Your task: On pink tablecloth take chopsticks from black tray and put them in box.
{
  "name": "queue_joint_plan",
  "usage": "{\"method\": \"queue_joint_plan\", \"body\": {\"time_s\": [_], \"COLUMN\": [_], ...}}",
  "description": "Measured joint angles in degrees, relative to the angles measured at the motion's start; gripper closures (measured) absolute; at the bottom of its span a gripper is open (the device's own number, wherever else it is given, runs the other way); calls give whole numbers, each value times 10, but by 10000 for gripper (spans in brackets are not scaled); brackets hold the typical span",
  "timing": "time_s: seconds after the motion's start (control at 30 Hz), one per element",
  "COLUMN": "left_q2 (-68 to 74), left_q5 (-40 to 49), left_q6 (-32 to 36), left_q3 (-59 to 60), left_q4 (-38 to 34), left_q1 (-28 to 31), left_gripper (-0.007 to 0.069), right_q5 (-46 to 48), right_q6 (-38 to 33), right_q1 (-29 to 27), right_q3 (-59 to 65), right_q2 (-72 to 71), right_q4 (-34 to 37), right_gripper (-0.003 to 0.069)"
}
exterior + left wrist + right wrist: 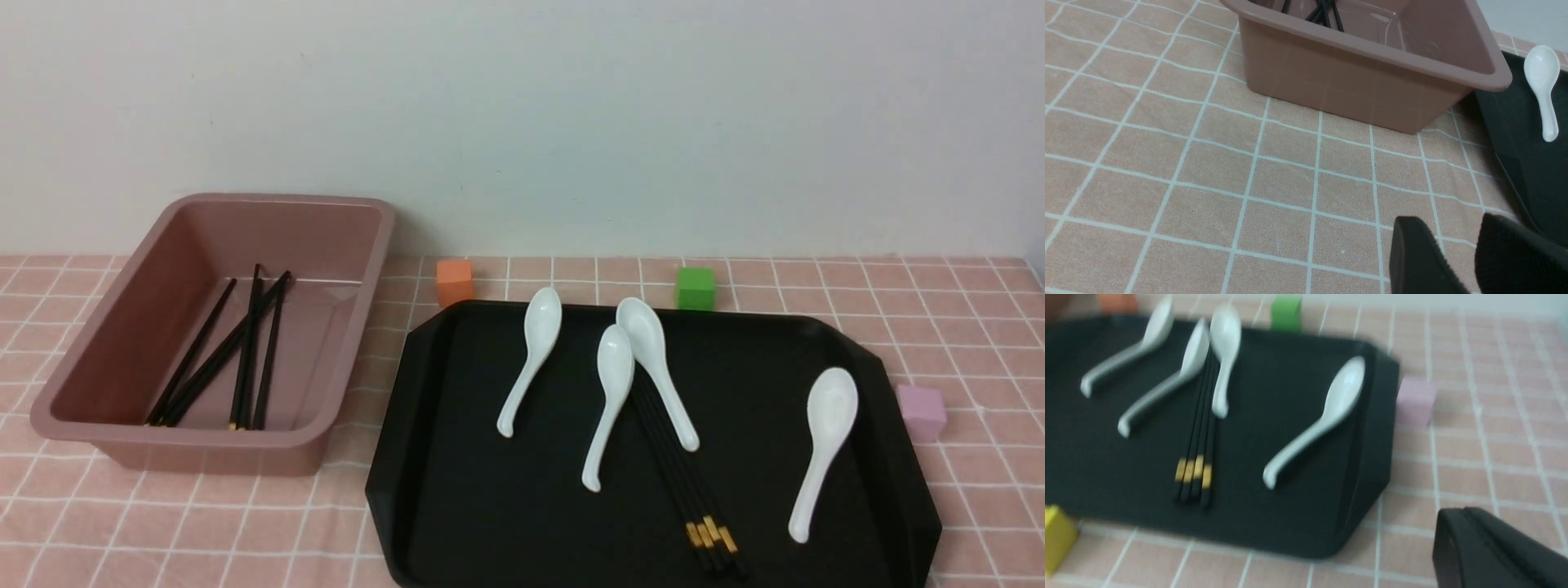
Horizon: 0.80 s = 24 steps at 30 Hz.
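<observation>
Currently, in the front view, we record a pink tablecloth carrying the box toward its left edge, several chopsticks lying inside. Beside it sits the black tray, holding four white spoons and a bundle of chopsticks with gold bands toward the tray's near edge. Orange cube, green cube and pale pink cube stand off the tray.

Left wrist view: we list the left gripper, fingers apart, empty, above bare cloth near the box.

Right wrist view, blurred: right gripper, fingers together, empty, off the tray's corner; a yellow cube beside the tray.
</observation>
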Motion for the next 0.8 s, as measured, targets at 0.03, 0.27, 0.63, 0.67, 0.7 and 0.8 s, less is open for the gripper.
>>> {"method": "queue_joint_plan", "body": {"time_s": [0.03, 0.27, 0.63, 0.67, 0.7, 0.8], "left_q2": [0, 0, 0, 0, 0, 0], "left_q5": [0, 0, 0, 0, 0, 0], "left_q6": [0, 0, 0, 0, 0, 0], "left_q3": [0, 0, 0, 0, 0, 0], "left_q4": [0, 0, 0, 0, 0, 0], "left_q1": [0, 0, 0, 0, 0, 0], "left_gripper": [386, 386, 386, 386, 386, 386], "right_q5": [-2, -46, -59, -59, -60, -62], "right_q6": [0, -1, -1, -1, -1, -1], "right_q1": [-1, -2, -2, -2, -2, -2], "right_q3": [1, 68, 71, 71, 71, 72], "right_q2": [-2, -7, -7, -7, -7, -7], "right_q4": [0, 21, 32, 32, 32, 32], "right_gripper": [669, 669, 666, 665, 665, 662]}}
